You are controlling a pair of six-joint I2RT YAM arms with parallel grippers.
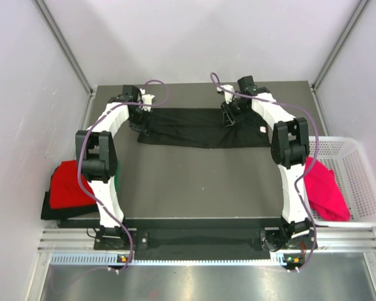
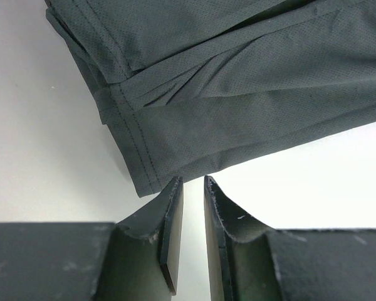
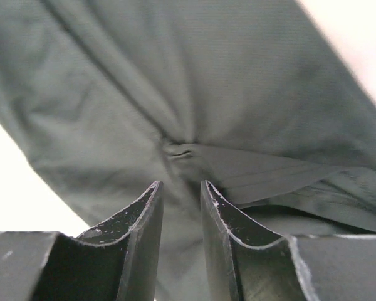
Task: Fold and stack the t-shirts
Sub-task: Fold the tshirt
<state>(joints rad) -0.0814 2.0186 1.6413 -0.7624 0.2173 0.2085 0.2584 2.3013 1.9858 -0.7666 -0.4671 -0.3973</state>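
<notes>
While the black shirt (image 1: 200, 128) lies flat across the far part of the table (image 1: 194, 182), both arms reach out to it. It looks like a long wide strip, so I think it is folded partway. It is not a small neat shape yet. Its little white label (image 1: 264, 129) shows near the right end.

The left gripper (image 2: 193, 182) is at the left end of the shirt. Its two fingers are a little apart with nothing between them. The stitched corner of the cloth sits just past the tips. The right gripper (image 3: 180, 185) is over the right part of the shirt, by a small bunched wrinkle. Its fingers are a little apart too, and they are not pinching the cloth.

The red shirt (image 1: 69, 182) lies at the near left, by the edge of the table, and it looks folded. A bit of the green shirt (image 1: 116, 182) peeks out beside the left arm, next to the red one. Something dark is under the red shirt, but I cannot tell what it is. The pink shirt (image 1: 326, 188) is crumpled in the white basket (image 1: 363, 157) on the right.

I think the job is about half done. The black shirt needs more folds and then must go on the pile. The pink shirt is not started.
</notes>
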